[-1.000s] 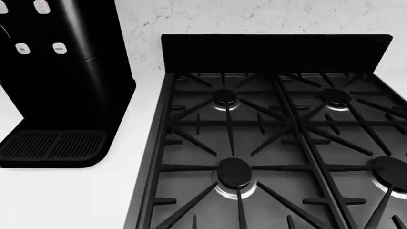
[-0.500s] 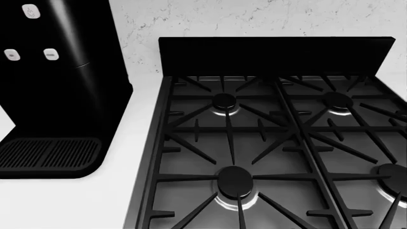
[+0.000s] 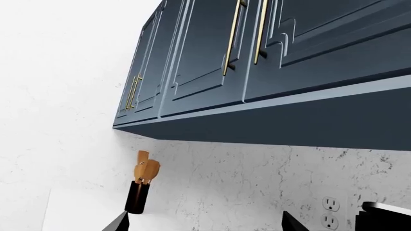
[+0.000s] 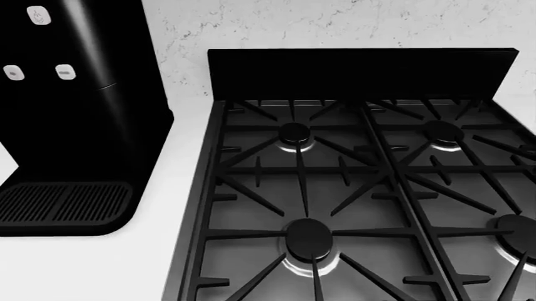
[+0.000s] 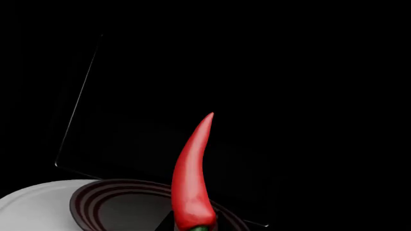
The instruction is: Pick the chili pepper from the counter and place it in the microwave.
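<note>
Right hand (image 5: 186, 228) pinching chili pepper (image 5: 192, 178), tip up, over dark ringed plate (image 5: 122, 207) | left hand state unclear | risk: shallow stem-end grip, pepper could slip.

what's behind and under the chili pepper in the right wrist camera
Under the chili pepper sits a round dark plate with ringed grooves, resting on a pale disc. Behind it is a dark space with one thin bright edge line. The pepper's stem end is cut off by the frame.
</note>
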Motion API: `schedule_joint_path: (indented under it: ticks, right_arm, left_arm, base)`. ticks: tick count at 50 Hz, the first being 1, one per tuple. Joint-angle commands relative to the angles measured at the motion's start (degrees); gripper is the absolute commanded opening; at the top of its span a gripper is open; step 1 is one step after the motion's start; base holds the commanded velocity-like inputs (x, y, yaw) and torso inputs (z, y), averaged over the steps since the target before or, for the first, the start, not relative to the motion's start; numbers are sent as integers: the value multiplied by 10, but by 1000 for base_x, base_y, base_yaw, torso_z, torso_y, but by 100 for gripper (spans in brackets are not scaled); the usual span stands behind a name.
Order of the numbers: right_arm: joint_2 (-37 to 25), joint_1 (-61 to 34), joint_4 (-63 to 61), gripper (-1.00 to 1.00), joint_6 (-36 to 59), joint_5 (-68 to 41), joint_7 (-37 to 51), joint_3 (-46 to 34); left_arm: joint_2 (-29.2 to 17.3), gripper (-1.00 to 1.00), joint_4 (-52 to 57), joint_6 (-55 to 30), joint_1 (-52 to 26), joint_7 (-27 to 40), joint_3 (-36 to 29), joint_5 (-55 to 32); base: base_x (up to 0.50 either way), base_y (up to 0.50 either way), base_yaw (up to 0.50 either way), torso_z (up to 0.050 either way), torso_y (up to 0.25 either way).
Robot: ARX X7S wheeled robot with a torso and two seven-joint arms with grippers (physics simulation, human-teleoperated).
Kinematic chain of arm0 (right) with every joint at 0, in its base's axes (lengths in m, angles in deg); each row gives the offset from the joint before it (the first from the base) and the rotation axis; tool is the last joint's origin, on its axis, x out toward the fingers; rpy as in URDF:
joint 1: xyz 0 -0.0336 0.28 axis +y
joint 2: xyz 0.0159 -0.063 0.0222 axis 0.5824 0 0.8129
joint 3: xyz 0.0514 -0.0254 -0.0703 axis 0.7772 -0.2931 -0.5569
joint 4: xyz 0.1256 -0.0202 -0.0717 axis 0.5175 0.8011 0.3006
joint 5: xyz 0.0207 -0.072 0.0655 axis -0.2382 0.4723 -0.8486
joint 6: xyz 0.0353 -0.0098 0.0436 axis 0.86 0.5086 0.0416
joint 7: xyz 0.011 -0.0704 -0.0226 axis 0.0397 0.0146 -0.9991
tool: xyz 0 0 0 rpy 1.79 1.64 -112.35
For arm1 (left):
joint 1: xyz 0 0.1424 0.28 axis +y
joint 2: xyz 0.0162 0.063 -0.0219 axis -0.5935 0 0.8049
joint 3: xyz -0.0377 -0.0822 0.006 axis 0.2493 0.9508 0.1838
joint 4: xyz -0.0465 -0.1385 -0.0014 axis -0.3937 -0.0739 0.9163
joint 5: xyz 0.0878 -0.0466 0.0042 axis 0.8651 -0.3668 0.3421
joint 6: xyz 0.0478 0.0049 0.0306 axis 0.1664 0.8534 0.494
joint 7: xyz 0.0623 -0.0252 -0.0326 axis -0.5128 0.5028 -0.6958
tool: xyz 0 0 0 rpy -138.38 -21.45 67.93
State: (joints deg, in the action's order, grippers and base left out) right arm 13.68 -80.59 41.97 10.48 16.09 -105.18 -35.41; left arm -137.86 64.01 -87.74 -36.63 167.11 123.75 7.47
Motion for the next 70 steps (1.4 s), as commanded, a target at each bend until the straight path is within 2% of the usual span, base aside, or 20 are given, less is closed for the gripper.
schedule_joint_path:
  ticks: [1,12,21,35,55,70]
  right_arm:
    - [0,0,6,-100,-6,-7,5,1]
    - [-4,0,52,-100,-21,-76,78,6]
    - [-9,0,71,-100,-23,-100,102,-1]
    - [-30,0,93,-100,-23,-142,144,2]
    - [-43,0,202,-100,-81,-212,224,2]
    - [-30,0,276,-100,-132,-235,248,-4]
  left_arm:
    - [1,100,0,0,2,0,2,-1]
    - [5,100,0,-12,-34,0,-30,3]
    - [5,100,0,16,18,0,-7,16]
    - [6,100,0,-29,-62,0,-46,-2]
    - [10,100,0,-27,-60,0,-59,10]
    - [14,100,0,15,19,-1,-36,39]
  base:
    - [0,0,0,0,0]
    - [0,0,0,0,0]
    - [0,0,0,0,0]
    - [0,0,0,0,0]
    - [0,0,0,0,0]
    - [0,0,0,0,0]
